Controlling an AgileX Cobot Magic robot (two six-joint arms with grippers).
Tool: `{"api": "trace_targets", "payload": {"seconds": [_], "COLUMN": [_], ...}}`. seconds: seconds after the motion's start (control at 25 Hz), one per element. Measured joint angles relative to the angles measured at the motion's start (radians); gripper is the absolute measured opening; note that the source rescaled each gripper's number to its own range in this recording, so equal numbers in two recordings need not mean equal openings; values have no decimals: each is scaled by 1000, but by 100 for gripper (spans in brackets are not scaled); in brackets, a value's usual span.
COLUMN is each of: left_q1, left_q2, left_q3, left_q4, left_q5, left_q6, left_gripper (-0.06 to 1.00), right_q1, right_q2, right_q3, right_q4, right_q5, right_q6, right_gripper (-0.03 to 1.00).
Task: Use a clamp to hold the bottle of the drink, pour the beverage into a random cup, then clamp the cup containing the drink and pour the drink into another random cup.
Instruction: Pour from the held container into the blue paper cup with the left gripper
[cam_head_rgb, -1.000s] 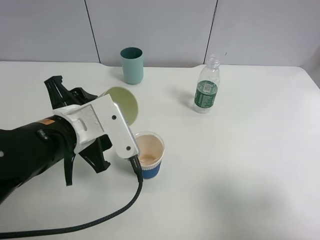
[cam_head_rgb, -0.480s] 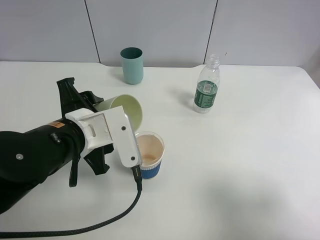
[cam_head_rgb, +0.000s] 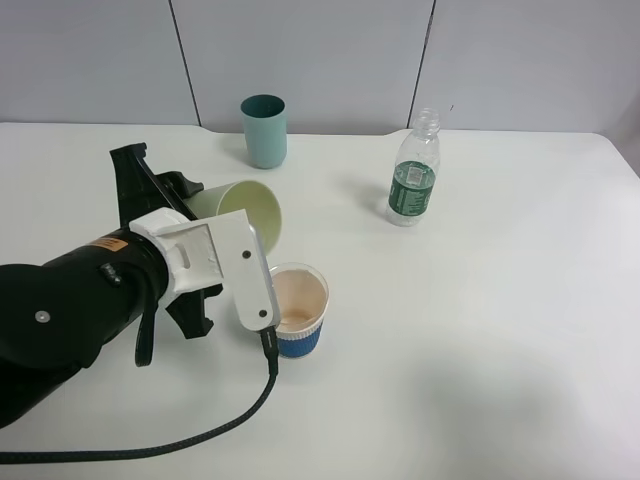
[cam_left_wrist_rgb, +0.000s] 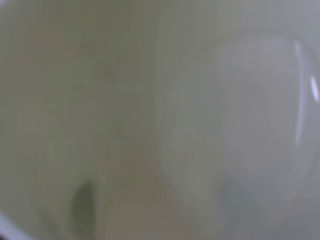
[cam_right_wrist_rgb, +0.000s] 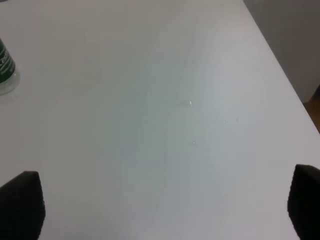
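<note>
My left gripper (cam_head_rgb: 165, 192) is shut on a pale green cup (cam_head_rgb: 240, 210) and holds it tipped on its side, mouth toward the right, just above and behind a blue-and-white paper cup (cam_head_rgb: 298, 310) whose inside looks tan. In the left wrist view the pale green cup's wall (cam_left_wrist_rgb: 160, 120) fills the frame as a blur. A clear drink bottle (cam_head_rgb: 414, 170) with a green label stands uncapped at the back right; its edge shows in the right wrist view (cam_right_wrist_rgb: 5, 70). A teal cup (cam_head_rgb: 264, 131) stands at the back. My right gripper (cam_right_wrist_rgb: 162, 210) is open and empty over bare table.
The white table (cam_head_rgb: 480, 330) meets a grey panel wall at the back. My left arm and its black cable (cam_head_rgb: 200, 440) cover the front left. The table's right edge (cam_right_wrist_rgb: 280, 75) shows in the right wrist view.
My left wrist has rotated and moved slightly to the right. The pale green cup has tipped further, to lying more on its side. The right arm has not moved.
</note>
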Motion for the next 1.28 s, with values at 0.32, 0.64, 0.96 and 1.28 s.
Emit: {"api": "trace_targets", "payload": {"seconds": [0.32,0.64,0.96,1.28], "left_q1": [0,0,0,0], "left_q2": [0,0,0,0], "left_q3": [0,0,0,0], "left_q4": [67,83,83,83], "left_q5": [-2,-26,-43,-82], "left_q6": [3,24,55,72], "left_gripper": [0,0,0,0], "right_q1": [0,0,0,0], "right_q2": [0,0,0,0], "right_q3": [0,0,0,0], "right_q4": [0,0,0,0], "right_q5": [0,0,0,0], "right_q6": [0,0,0,0], "right_gripper": [97,97,97,97]}}
